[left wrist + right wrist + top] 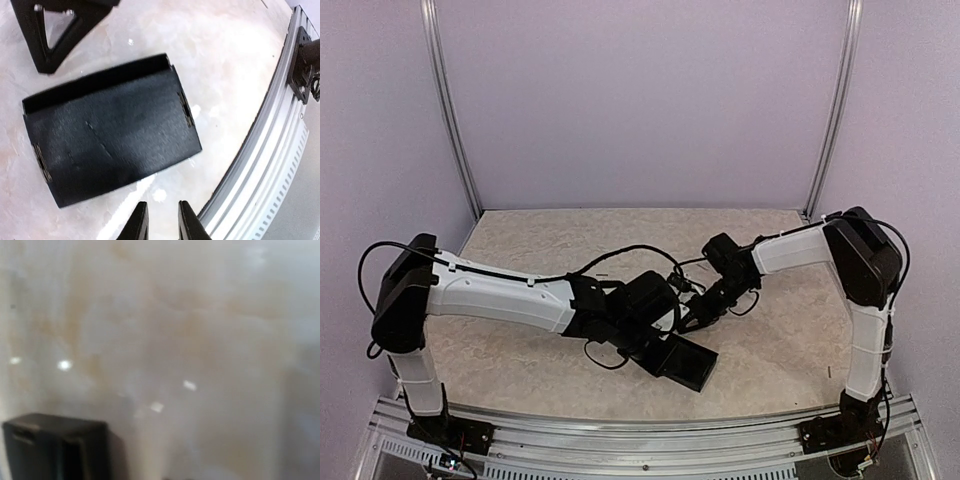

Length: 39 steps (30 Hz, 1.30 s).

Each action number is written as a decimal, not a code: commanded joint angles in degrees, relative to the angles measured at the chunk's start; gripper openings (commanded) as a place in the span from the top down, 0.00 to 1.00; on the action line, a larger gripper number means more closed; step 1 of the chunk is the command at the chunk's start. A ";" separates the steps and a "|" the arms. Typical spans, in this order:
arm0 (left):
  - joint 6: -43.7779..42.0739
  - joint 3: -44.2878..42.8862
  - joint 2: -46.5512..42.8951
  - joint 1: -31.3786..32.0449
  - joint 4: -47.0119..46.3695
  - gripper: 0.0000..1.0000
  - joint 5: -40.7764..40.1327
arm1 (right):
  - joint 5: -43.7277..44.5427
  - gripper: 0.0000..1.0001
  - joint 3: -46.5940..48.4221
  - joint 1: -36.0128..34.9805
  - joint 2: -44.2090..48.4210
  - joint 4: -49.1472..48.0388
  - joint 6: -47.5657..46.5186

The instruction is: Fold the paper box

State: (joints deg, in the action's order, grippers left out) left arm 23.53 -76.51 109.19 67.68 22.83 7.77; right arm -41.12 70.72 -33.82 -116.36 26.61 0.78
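Note:
The paper box (110,135) lies flat on the table as a slim black rectangle, with slots at both short ends; from above the paper box (686,362) shows just near-right of the left wrist. My left gripper (161,222) hovers off its near long edge, fingers a little apart with only bare table between them. My right gripper (697,311) is beyond the box, apart from it; one of its fingers (52,35) shows at the top left. The right wrist view is blurred and does not show its own fingertips. A dark boxy shape (55,447) sits at that view's lower left.
The marbled tabletop (770,340) is ringed by lilac walls. An aluminium rail (265,165) runs along the table's near edge, close to the box. Black cables (620,258) loop over the table between the two arms.

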 commanded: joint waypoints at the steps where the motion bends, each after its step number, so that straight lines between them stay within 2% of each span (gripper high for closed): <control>1: 2.19 4.98 -2.00 2.71 7.65 0.80 -5.46 | 6.94 0.87 -1.13 1.91 4.16 3.69 -4.88; 6: 3.19 5.41 1.48 4.20 7.94 0.86 -5.08 | 14.54 0.86 -2.05 2.27 7.00 8.35 -10.81; 12: 2.30 1.51 6.92 3.68 5.70 0.88 -7.54 | 16.84 0.87 -7.06 1.47 8.75 9.02 -13.45; 15: 1.20 -1.23 9.09 2.41 5.07 0.89 -9.90 | 15.15 0.87 -8.46 -1.12 8.42 10.97 -14.99; 18: -0.47 -4.21 11.22 0.69 3.68 0.90 -9.81 | 9.91 0.87 -7.85 -5.26 7.13 13.64 -15.72; 24: -3.25 -5.93 12.76 -1.79 -1.47 0.91 -10.56 | 4.03 0.88 -4.33 -9.08 4.97 13.77 -12.53; 28: -3.89 -5.12 12.27 -2.42 -2.41 0.92 -10.21 | 10.28 0.88 -2.89 -8.73 4.84 14.11 -12.39; 34: -4.55 -4.09 10.73 -1.70 0.18 0.91 -10.09 | 29.39 0.84 -2.09 -4.17 7.12 13.95 -12.03; 39: -4.54 -2.69 9.83 -0.28 1.87 0.91 -9.81 | 38.33 0.79 -3.94 -2.52 11.85 13.99 -13.75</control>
State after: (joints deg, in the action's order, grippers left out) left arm 20.05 -80.82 118.69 66.61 25.74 -0.73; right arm -13.78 68.73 -37.80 -107.92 39.24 -11.51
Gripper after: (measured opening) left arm 0.088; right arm 0.195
